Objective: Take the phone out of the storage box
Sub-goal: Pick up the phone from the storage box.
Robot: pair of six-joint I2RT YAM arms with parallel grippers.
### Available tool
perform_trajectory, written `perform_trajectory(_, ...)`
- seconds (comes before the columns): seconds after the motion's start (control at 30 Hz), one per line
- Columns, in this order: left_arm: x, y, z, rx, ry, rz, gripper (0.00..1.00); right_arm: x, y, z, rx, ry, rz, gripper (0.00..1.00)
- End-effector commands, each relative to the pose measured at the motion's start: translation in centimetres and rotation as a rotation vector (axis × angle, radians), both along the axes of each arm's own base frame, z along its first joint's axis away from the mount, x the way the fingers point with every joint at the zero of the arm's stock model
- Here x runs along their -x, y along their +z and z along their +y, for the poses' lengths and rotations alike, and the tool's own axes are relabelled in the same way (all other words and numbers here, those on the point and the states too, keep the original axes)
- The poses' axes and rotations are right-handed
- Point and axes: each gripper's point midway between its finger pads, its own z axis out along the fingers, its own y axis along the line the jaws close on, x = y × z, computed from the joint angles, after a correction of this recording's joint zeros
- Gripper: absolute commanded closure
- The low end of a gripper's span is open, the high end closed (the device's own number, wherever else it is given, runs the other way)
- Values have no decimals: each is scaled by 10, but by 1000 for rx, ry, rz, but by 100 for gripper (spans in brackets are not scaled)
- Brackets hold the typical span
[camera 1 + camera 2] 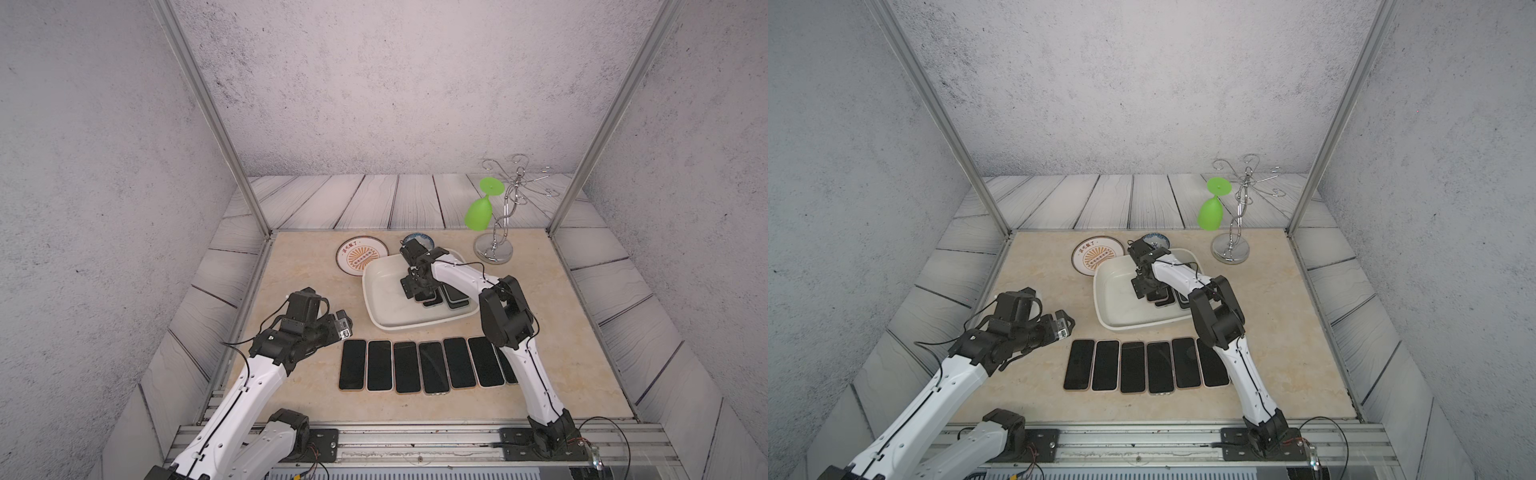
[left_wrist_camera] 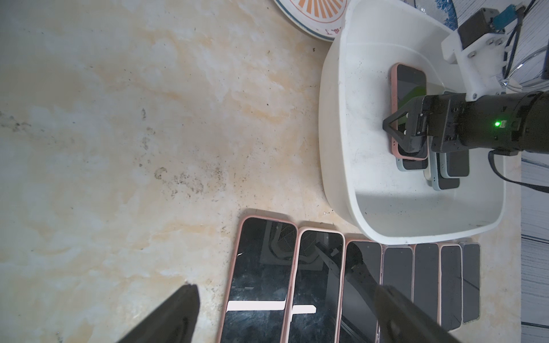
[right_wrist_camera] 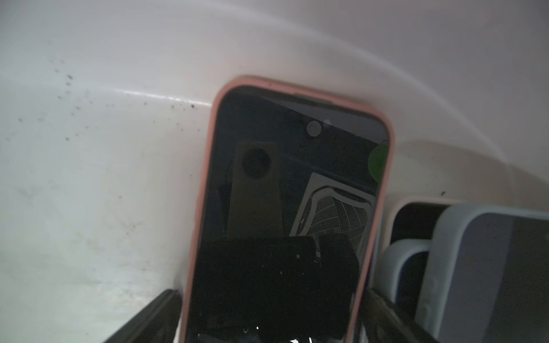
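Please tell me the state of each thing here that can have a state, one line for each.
White plastic storage box: holds stacked phones.
Pink-cased phone: tops a stack in the box, screen dark, not gripped.
Row of black-screened phones: flat, face up, outside the box.
Green plastic goblet: hanging upside down on the chrome wire rack.
Right gripper: jaws open, astride the pink-cased phone.
Left gripper: jaws open, empty.

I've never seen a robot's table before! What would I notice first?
Probably the neat row of dark phones lying side by side on the table, in front of the white storage box. Next, the right end effector reaching down into that box, its fingers either side of a pink-cased phone. At the back right, a bright green glass hangs upside down from a shiny rack.
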Motion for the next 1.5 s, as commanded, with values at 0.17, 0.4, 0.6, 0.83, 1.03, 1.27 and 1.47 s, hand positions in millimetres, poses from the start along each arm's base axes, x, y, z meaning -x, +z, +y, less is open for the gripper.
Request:
perform_trajectory(0.17, 2, -4, -3, 2, -20, -1, 2, 16, -39, -8, 39, -30, 107, 7)
perform_trajectory(0.4, -4, 3, -3, 9, -17, -45, 1, 15, -40, -10, 45, -38, 108, 41)
perform_trajectory(0.6, -15, 17, -6, 18, -18, -97, 2, 17, 0, 0, -55, -1, 47, 85)
perform_trajectory(0.83, -53, 59, -33, 203, -24, -278, 2, 34, 90, 11, -235, 91, -55, 92)
perform_trajectory(1.03, -108, 100, -68, 469, -9, -414, 2, 57, 126, 11, -312, 142, -50, 94)
perform_trajectory(1.27, -153, 109, -125, 624, -56, -360, 1, 80, 146, 21, -430, 185, -11, 94)
perform_trajectory(1.47, -166, 77, -154, 634, -66, -288, 8, 91, 153, 23, -484, 192, 10, 94)
